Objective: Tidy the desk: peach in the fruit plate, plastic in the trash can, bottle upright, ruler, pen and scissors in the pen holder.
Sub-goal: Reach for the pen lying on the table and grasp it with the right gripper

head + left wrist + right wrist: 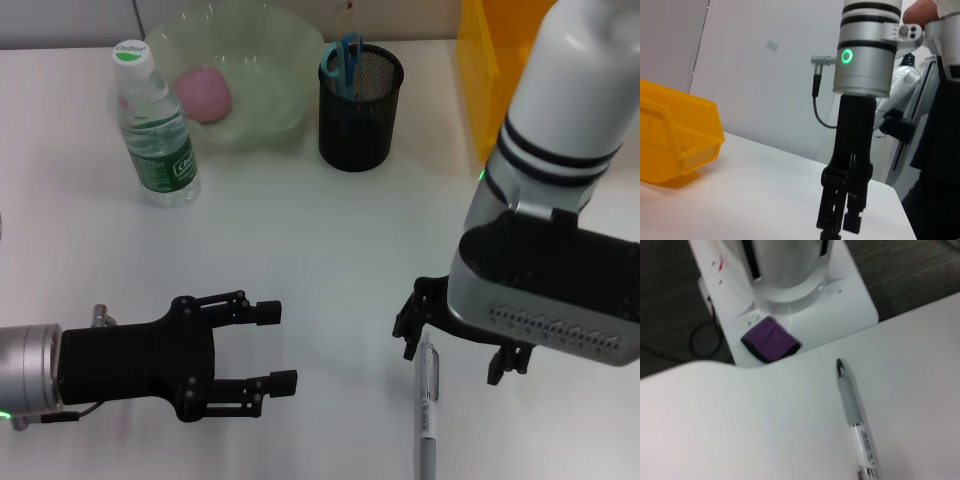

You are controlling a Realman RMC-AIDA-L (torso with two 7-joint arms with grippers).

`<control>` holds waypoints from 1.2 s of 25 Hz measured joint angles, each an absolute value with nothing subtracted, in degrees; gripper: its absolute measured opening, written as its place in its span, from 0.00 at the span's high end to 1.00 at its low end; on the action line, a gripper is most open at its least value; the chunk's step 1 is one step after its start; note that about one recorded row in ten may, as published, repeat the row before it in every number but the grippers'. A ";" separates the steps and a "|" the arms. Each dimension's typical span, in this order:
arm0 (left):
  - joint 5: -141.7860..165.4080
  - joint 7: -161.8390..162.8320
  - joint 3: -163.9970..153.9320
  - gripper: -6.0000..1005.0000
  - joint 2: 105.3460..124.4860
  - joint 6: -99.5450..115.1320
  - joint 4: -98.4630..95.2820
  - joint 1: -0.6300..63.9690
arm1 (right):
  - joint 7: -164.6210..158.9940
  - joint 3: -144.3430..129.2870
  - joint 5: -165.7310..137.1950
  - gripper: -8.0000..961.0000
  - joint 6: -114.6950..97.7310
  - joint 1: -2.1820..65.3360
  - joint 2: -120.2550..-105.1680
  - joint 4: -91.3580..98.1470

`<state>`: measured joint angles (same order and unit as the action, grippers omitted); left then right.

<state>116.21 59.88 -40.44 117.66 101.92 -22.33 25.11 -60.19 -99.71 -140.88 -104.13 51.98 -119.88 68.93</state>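
A white pen [428, 415] lies on the table near the front edge, also seen as the pen [856, 415] in the right wrist view. My right gripper [455, 350] hangs open just over its far end, one finger on each side. My left gripper [278, 346] rests open and empty at the front left. The bottle [155, 130] stands upright at the back left. The pink peach [203, 93] lies in the green fruit plate [275, 60]. Blue-handled scissors [342, 60] stand in the black mesh pen holder [360, 115]. Ruler and plastic are out of view.
A yellow bin [488, 70] stands at the back right, behind my right arm; the yellow bin [675, 140] also shows in the left wrist view. The table's front edge and the robot's base [790, 295] lie just beyond the pen.
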 joint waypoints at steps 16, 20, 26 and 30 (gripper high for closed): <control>116.22 58.10 -40.47 0.21 118.02 101.66 -22.19 24.48 | -55.86 -109.27 -137.44 0.15 -96.89 53.26 -119.89 65.78; 116.28 57.33 -40.72 0.21 118.01 101.82 -22.10 24.17 | -56.89 -111.32 -136.67 0.15 -95.37 53.69 -119.88 64.98; 116.30 56.85 -42.03 0.21 117.97 101.29 -22.22 23.93 | -58.18 -113.97 -136.30 0.15 -93.04 53.72 -119.88 64.29; 116.30 54.73 -42.40 0.21 117.99 101.24 -21.91 23.63 | -58.62 -115.27 -136.30 0.15 -92.40 53.50 -119.88 64.13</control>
